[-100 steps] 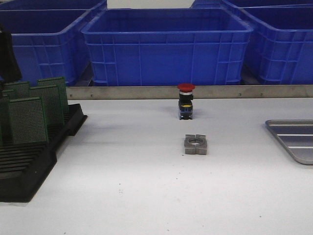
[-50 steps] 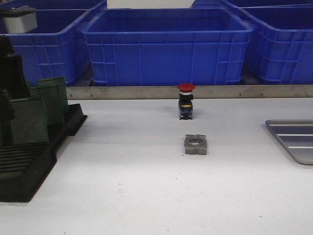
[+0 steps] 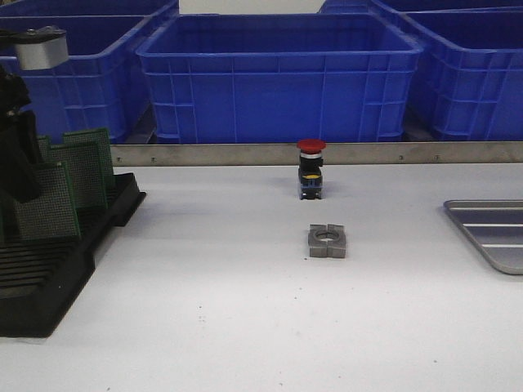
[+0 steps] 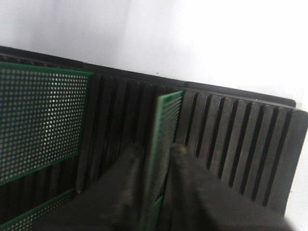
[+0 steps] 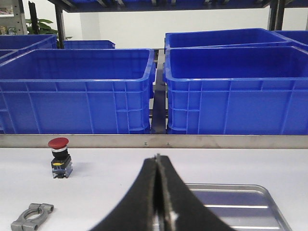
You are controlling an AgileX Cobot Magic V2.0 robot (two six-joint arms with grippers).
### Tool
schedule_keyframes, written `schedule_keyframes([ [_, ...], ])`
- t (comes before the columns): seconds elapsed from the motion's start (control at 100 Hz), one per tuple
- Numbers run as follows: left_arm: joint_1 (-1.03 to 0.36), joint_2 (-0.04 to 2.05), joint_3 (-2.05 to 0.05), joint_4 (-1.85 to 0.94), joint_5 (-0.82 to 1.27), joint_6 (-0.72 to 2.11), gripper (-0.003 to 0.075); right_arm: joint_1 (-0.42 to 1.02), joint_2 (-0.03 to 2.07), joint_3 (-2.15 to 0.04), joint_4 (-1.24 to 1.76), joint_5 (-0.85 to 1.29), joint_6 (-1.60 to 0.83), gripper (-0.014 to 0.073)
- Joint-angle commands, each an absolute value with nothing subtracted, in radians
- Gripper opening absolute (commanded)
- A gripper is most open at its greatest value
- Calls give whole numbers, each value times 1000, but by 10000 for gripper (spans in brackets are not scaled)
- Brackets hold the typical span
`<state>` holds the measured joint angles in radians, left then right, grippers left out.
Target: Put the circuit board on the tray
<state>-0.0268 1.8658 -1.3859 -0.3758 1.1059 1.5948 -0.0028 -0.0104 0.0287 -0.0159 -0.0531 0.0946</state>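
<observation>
- Since the earlier frames, the left arm point(image 3: 18, 155) has come down over the black rack point(image 3: 49, 269) at the table's left edge and now covers part of the boards there.
- Left gripper point(image 4: 156, 180): its two dark fingers point(image 4: 126, 187) stand on either side of one green circuit board point(image 4: 163, 130), which is seen edge-on in a rack slot. The gap is narrow; contact with the board cannot be confirmed.
- Other green boards point(image 4: 41, 120) stand upright in neighbouring slots.
- Right gripper point(image 5: 158, 192): its fingers are pressed together with nothing between them.
- Tray point(image 3: 490, 233): lies at the table's right edge, well apart from the rack, partly cut off in the front view.
- Grey metal clamp point(image 3: 327, 241): lies flat near the table's middle.
- Red push-button point(image 3: 310, 167): stands upright beyond the clamp, near the table's far edge.
- Blue bins point(image 3: 278, 73): lined up behind the far edge.
</observation>
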Motion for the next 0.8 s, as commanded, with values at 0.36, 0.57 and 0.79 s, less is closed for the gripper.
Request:
schedule_keyframes([
  [0.36,-33,1816,-1535,-425,1276,1584,-18,-5,-28,34,-24,-138,91,-68],
  [0.57,-33,1753,-1552,-472,1274,1560,-18,-5,-28,34,-24,-138,91,-68],
  [0.79,-107,1683,-1552,-589,1274,1481,-18,-5,-28,34,-24,-139,91,-68],
])
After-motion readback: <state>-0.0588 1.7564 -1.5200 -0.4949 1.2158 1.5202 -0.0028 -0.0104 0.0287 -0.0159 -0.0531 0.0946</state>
